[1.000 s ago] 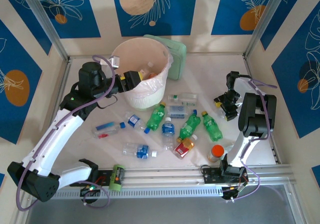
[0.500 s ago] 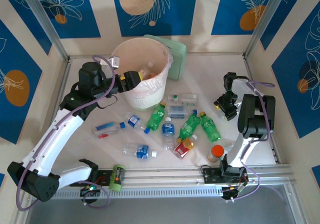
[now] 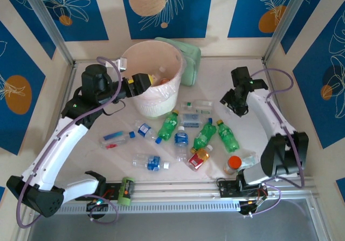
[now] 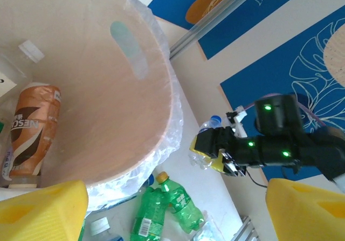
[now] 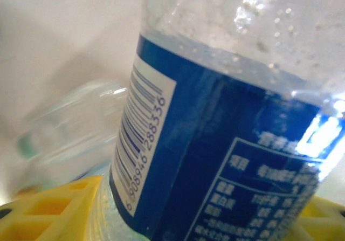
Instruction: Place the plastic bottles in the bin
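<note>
One blue-labelled bottle point(image 5: 215, 117) is clamped in the right jaws.

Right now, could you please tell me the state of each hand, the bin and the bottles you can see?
Bin: upright, bag-lined, partly filled.
Brown-labelled bottle: lying inside the bin.
Left hand: open, empty, over the bin.
Right hand: shut on the blue-labelled bottle.
Green bottles: capped, lying on the table.
Orange-capped jar: upright, closed.

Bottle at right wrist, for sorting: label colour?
Blue label, white barcode patch; best in right wrist view.
</note>
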Controlling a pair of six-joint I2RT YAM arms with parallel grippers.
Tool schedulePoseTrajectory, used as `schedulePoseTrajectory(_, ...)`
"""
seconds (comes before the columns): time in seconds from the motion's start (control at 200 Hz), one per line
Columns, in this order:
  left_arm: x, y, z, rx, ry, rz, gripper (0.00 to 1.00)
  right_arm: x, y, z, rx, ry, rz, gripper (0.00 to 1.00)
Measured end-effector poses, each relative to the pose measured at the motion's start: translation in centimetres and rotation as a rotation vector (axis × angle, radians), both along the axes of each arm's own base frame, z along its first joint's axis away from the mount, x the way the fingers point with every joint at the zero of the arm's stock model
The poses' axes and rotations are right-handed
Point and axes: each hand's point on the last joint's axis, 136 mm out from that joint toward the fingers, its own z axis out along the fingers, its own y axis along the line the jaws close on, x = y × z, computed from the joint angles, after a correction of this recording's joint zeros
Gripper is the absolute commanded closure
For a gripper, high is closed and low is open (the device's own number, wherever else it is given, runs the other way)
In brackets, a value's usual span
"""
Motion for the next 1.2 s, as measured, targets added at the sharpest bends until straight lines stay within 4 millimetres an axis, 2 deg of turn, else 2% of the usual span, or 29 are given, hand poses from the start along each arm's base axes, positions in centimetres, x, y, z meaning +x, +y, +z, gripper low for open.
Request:
schedulePoseTrajectory(0.135, 0.2, -0.5, 0.7, -0.049, 0.012, -0.011, 0.14, 0.2, 4.8, 6.7, 0.08, -0.209, 0.207, 0.4)
schedulePoseTrajectory(0.215, 0.5, -1.0, 1.1, -0.076, 0.021, -0.023, 0.13, -0.6, 8.2, 10.2, 0.137, -0.308, 0.353, 0.4)
schedulePoseTrajectory(0.315, 0.8, -1.7, 1.9, -0.112, 0.022, -0.048, 0.12, -2.1, 12.7, 13.6, 0.22, -0.404, 0.536, 0.4)
schedulePoseTrajectory(0.38, 0.9, -2.1, 2.6, -0.137, 0.02, -0.068, 0.1, -3.4, 15.3, 15.1, 0.277, -0.441, 0.639, 0.4)
schedulePoseTrajectory(0.61, 1.2, -3.3, 4.3, -0.242, 0.022, -0.119, 0.09, -7.2, 21.0, 18.1, 0.438, -0.496, 0.882, 0.41)
schedulePoseTrajectory(0.785, 1.5, -4.0, 4.4, -0.272, 0.04, -0.149, 0.09, -9.7, 24.4, 20.9, 0.517, -0.545, 1.032, 0.41)
schedulePoseTrajectory(0.98, 1.5, -4.5, 4.1, -0.288, 0.075, -0.172, 0.1, -11.1, 26.6, 22.8, 0.553, -0.576, 1.13, 0.41)
schedulePoseTrajectory(1.2, 0.9, -5.2, 5.8, -0.348, 0.051, -0.246, 0.11, -11.1, 27.8, 22.5, 0.552, -0.563, 1.162, 0.41)
